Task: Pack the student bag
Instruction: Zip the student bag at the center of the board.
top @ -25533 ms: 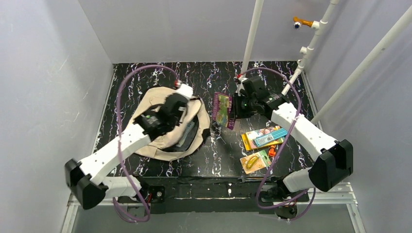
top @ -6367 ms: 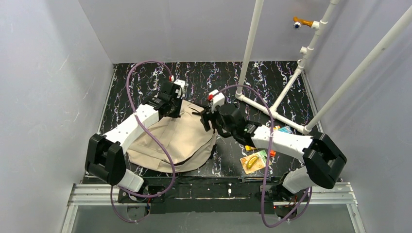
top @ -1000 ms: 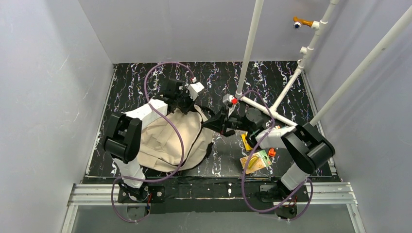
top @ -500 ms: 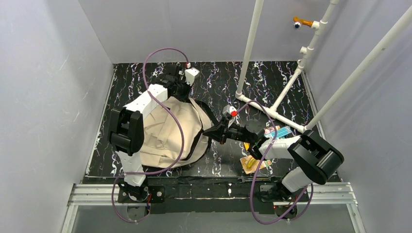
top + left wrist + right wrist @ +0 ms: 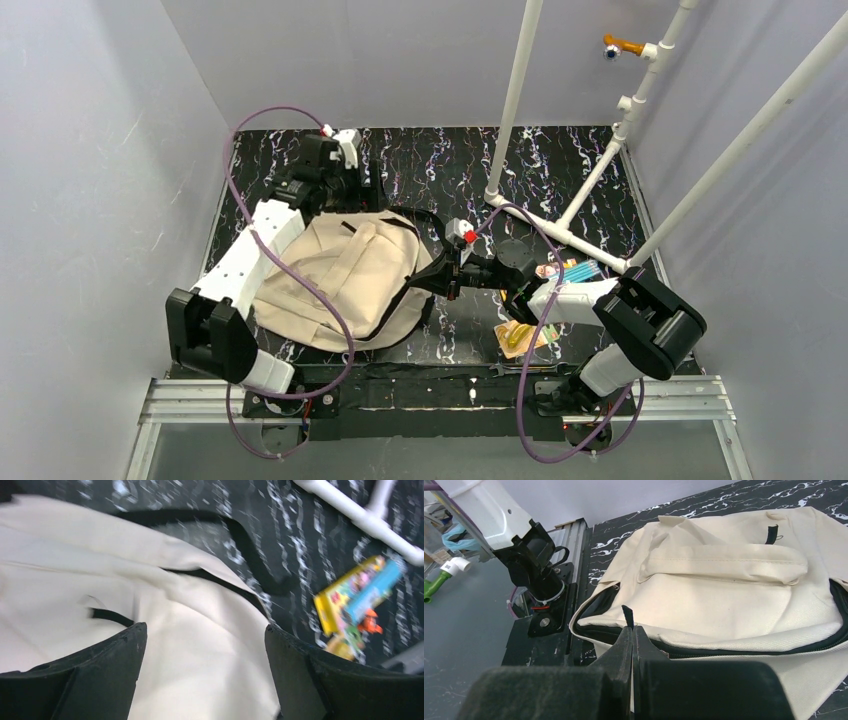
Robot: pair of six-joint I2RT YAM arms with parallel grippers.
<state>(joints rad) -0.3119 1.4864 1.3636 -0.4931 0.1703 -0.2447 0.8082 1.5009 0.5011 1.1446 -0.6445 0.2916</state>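
Note:
The student bag (image 5: 340, 275) lies flat on the dark marbled table, beige, with its black strap (image 5: 425, 218) curling off its far right corner. My left gripper (image 5: 345, 185) hovers at the bag's far edge. In the left wrist view it (image 5: 205, 629) is open above the beige fabric (image 5: 200, 645), holding nothing. My right gripper (image 5: 437, 278) is at the bag's right edge. In the right wrist view it (image 5: 632, 630) is shut on the black zipper pull (image 5: 627, 615) of the bag (image 5: 724, 585), whose dark zipper line (image 5: 774, 647) runs off to the right.
Colourful packs of school supplies and a yellow item on a card lie right of the bag. A white pipe frame (image 5: 555, 228) stands on the table behind my right arm. Grey walls close in three sides.
My left gripper has opened, let go of the bag's far edge and moved toward the far side. The bag has settled flatter. My right gripper has shut at the zipper, shifted slightly left.

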